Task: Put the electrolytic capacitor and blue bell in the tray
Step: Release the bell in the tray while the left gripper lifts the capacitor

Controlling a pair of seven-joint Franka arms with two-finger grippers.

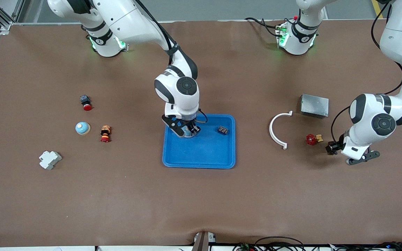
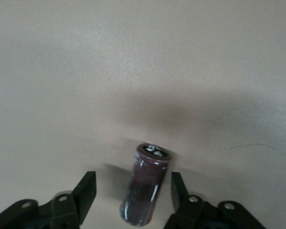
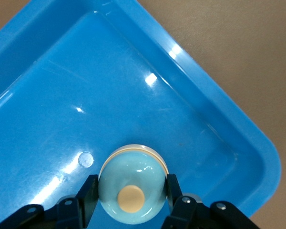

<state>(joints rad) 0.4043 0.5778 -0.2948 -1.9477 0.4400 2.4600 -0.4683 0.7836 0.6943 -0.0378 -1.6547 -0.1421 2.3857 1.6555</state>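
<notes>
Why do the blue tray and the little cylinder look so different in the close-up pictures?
Right wrist view: sharp, white glare streaks on the glossy tray. Left wrist view: washed-out and soft, the capacitor slightly blurred, a broad dark shadow on the table beside it.

No text, label, brand or number can be read on anything here.

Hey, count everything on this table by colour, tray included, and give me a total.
Blue: 3 (tray, held bell, table bell)
White: 2 (block, arc)
Red-topped: 3 (black button, orange button, valve)
Grey: 1 (box)
Dark: 2 (capacitor, part in tray)
Total: 11
</notes>
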